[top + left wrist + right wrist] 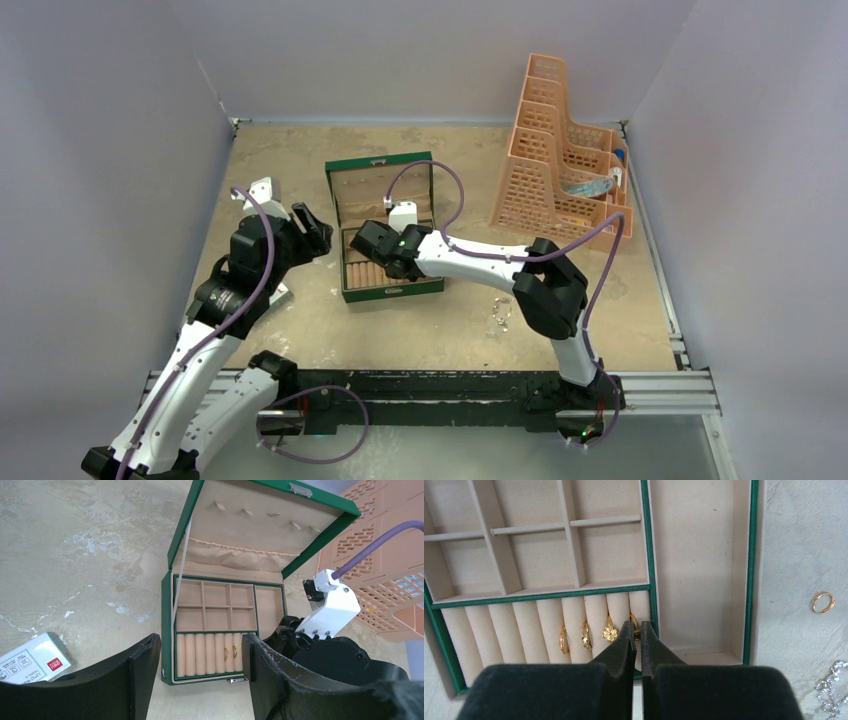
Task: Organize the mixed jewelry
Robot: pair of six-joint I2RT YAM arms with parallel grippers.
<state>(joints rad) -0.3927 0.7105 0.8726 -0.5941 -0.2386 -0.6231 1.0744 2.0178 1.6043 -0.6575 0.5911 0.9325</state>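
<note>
— Room on the left?
— Mottled tan worktop runs to the left edge, with grey walls round it; a white carton lies there. The left gripper hangs spread wide beside the green box, mid-table.
— The jewelry?
— Three gold rings sit between beige rolls at the box's near side. The right gripper is narrow, pinching a fourth ring by the last roll. Rightward, a loose ring and a silvery chain lie on the worktop. An orange rack fills the far right corner.

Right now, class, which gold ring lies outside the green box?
The lone ring on the table right of the box, near the silvery chain; the other rings sit between the ring rolls.
</note>
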